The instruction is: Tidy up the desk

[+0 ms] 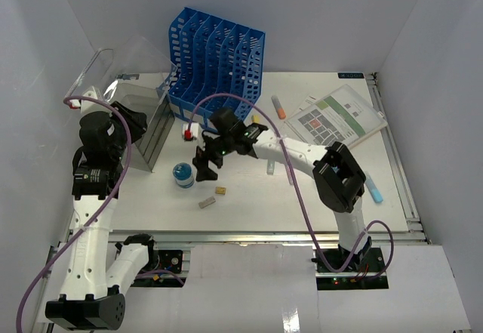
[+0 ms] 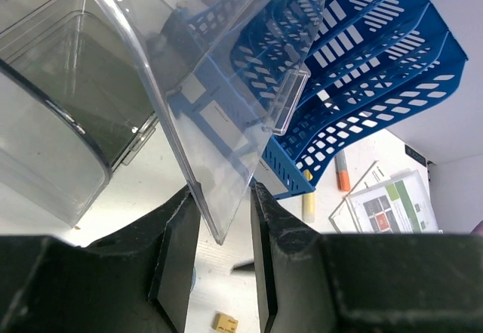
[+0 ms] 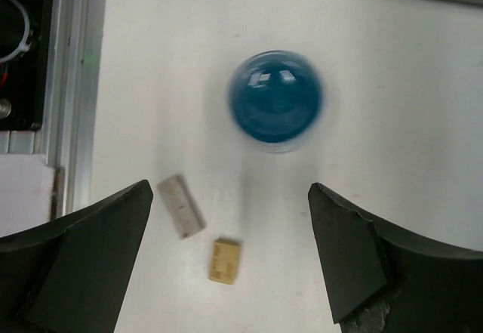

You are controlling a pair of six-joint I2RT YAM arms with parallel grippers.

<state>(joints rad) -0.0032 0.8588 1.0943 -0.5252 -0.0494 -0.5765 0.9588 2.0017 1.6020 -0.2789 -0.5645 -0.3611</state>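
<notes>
The desk (image 1: 249, 197) beneath the wide-spread right claw (image 3: 229, 220)

white desk (image 1: 256, 208) holds a blue file rack (image 1: 219, 57), blue jar (image 1: 183, 175), leaflet (image 1: 338, 115), orange marker (image 1: 279, 107).

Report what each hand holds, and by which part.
Right hand: open, holding nothing. Left hand: the bottom corner of the clear flat plastic lid sits between its fingers; a firm hold cannot be told.
</notes>
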